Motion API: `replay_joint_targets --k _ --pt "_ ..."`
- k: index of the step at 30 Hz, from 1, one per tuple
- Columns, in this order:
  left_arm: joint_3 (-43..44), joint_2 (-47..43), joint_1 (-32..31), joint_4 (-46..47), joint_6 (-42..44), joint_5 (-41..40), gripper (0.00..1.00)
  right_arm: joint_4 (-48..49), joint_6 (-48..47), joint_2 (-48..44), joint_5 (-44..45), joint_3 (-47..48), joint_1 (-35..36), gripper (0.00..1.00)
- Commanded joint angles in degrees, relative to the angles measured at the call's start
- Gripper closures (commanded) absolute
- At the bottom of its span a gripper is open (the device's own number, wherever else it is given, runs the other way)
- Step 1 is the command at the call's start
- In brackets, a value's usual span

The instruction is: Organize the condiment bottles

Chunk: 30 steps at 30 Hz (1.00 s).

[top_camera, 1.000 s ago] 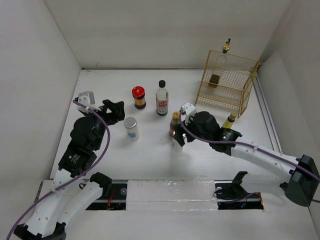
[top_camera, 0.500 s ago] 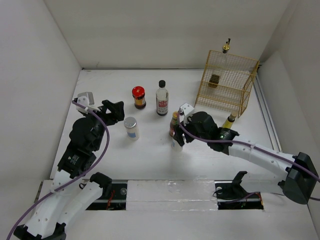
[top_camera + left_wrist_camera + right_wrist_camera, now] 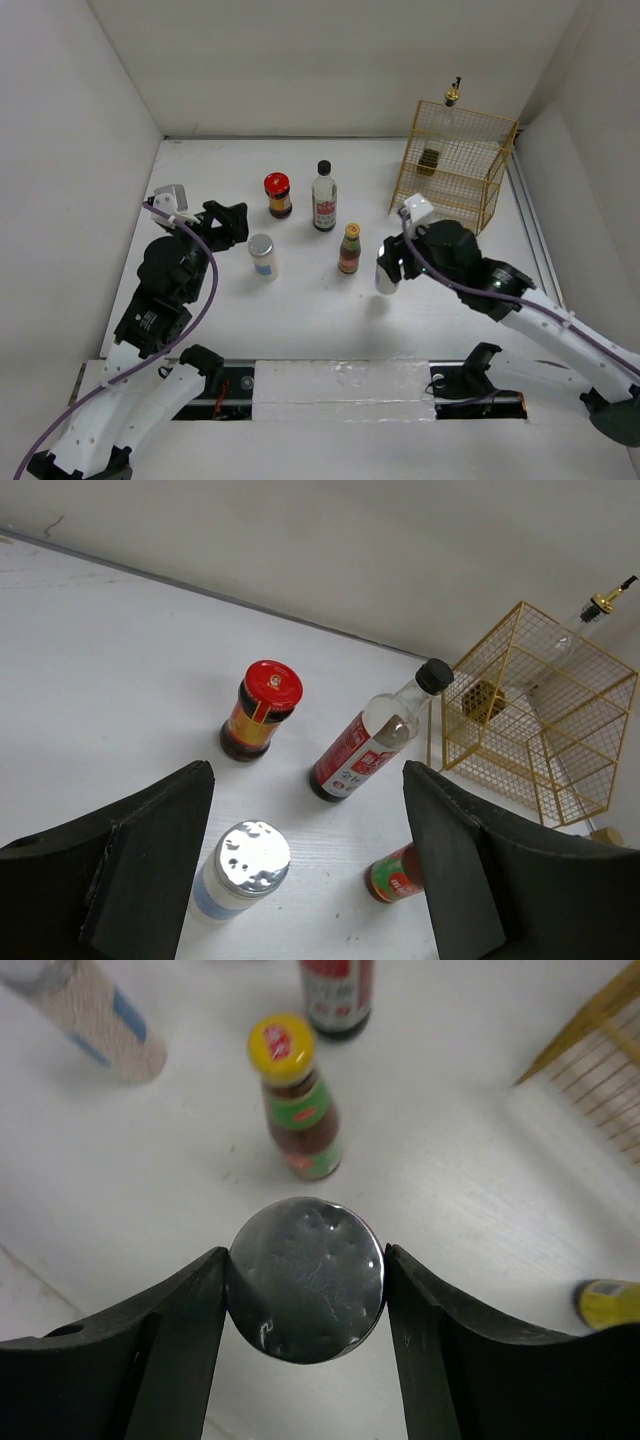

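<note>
My right gripper (image 3: 389, 268) is shut on a silver-lidded white jar (image 3: 305, 1278) and holds it above the table, right of a yellow-capped brown bottle (image 3: 349, 248). That bottle also shows in the right wrist view (image 3: 300, 1100). A second silver-lidded jar (image 3: 262, 255), a red-lidded jar (image 3: 277, 194) and a tall black-capped clear bottle (image 3: 324, 196) stand left of centre. A gold-spout clear bottle (image 3: 452, 96) is at the rack's back. Another yellow cap (image 3: 608, 1303) shows at the right. My left gripper (image 3: 228, 222) is open and empty, left of the jars.
The yellow wire rack (image 3: 455, 165) stands at the back right with a small dark item inside. White walls close in the table on the left, back and right. The arm bases and a rail run along the near edge.
My right gripper has moved to the right, away from the yellow-capped brown bottle, carrying the silver-lidded jar with it. The left arm has not moved.
</note>
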Motion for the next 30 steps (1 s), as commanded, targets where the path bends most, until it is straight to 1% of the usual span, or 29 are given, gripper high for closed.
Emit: replay_joint_targets --k 1,4,5,8,9,11,12,14,15,16,17,20,22,23,25,30 --pt "0.53 -0.40 0.26 2.27 0.31 0.71 0.28 6.04 -0.37 -5.41 5.64 6.91 -5.36 0.59" --pt "0.53 -0.40 0.26 2.27 0.31 1.23 0.28 14.04 -2.47 -4.72 6.16 9.89 -9.68 0.59" --pt "0.53 -0.40 0.26 2.27 0.31 1.24 0.28 15.97 -3.26 -3.75 6.69 10.86 -13.08 0.57" --pt "0.53 -0.40 0.26 2.27 0.31 1.24 0.28 18.80 -5.90 2.39 6.34 18.23 -18.64 0.57" --pt "0.53 -0.93 0.26 2.27 0.31 1.24 0.28 19.94 -5.90 3.80 6.95 21.39 -22.31 0.57" --pt "0.01 -1.46 0.26 2.27 0.31 1.24 0.28 22.31 -5.90 7.32 6.96 24.39 -25.93 0.57" --pt "0.00 -1.46 0.26 2.27 0.31 1.24 0.28 23.71 -5.90 8.46 5.82 25.36 -29.60 0.57" --pt "0.00 -1.99 0.26 2.27 0.31 1.24 0.28 27.13 -5.90 12.33 2.84 28.26 -33.05 0.57" --pt "0.00 -1.99 0.26 2.27 0.31 1.24 0.28 27.68 -5.90 13.91 0.74 29.49 -35.85 0.57" --pt "0.00 -1.99 0.26 2.27 0.31 1.24 0.28 27.68 -5.90 15.66 -0.07 32.90 -37.10 0.57" --pt "0.00 -1.99 0.26 2.27 0.31 1.24 0.28 27.68 -5.90 18.99 -0.68 34.50 -38.24 0.57" --pt "0.00 -1.99 0.26 2.27 0.31 1.24 0.28 27.16 -5.90 24.10 -2.09 39.50 -43.08 0.57" --pt "0.00 -1.99 0.26 2.27 0.31 1.24 0.28 27.68 -5.30 26.13 -3.93 41.27 -45.63 0.57" --pt "0.00 -1.99 0.26 2.27 0.31 1.24 0.28 27.68 -5.29 27.27 -5.33 43.46 -48.16 0.57" --pt "0.00 -1.99 0.26 2.27 0.31 1.24 0.28 28.20 -4.15 30.44 -8.76 45.23 -50.20 0.57" --pt "0.00 -1.46 0.26 2.27 0.31 0.54 0.28 28.21 -3.62 36.33 -9.92 50.59 -52.93 0.59"
